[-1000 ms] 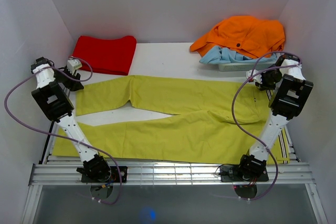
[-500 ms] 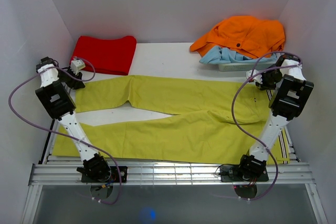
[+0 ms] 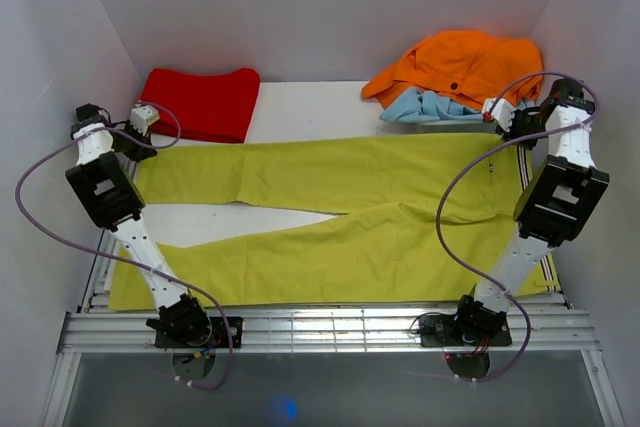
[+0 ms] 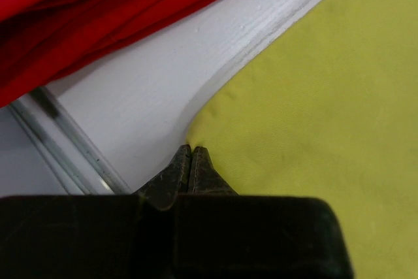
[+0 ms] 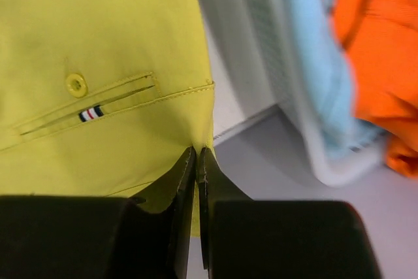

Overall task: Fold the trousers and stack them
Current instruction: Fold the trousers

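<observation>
Shifted back: trousers now lie flat nearer the counter rear. Both closed tight: left claw pinching leg-hem corner, right claw pinching waistband corner.

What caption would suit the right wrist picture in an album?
Right gripper pinches the waist corner of the trousers beside a white basket holding a blue garment and an orange garment.

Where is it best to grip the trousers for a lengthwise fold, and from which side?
At the two far corners, each from its outer end. The trousers lie flat, legs left, waist right, so only edges can be pinched. The left gripper is shut on the far hem corner, the right gripper on the far waist corner by the pocket; this likely suits folding nearward.
</observation>
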Robot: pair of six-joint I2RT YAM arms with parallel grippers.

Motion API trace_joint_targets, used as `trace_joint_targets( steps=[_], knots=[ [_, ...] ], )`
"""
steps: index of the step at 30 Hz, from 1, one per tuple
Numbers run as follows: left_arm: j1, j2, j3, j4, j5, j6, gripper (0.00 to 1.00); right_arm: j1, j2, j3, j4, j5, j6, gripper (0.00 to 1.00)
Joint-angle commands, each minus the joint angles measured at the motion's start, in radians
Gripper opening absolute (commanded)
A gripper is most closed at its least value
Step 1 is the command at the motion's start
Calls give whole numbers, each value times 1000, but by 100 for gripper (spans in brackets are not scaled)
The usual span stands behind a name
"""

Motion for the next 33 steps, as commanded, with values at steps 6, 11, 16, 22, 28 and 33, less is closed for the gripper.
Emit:
trace_joint_targets(
  steps=[6,11,16,22,28,33],
  knots=[
    [93,-376,-253,356,111,-131,0,-82,-336,-160,208,-159,101,8],
    [169,-586,-423,357,204,-87,0,-184,-433,-271,210,-235,3,8],
    [271,-761,-626,231,273,83,0,-306,-540,-381,198,-352,-111,8],
    [446,-901,-784,6,312,384,0,-484,-689,-608,138,-469,-350,8],
    [610,-948,-942,-238,237,737,0,-683,-698,-723,-112,-460,-758,8],
    [733,-968,-1063,-327,171,942,0,-823,-660,-791,-288,-378,-1090,8]
  ],
)
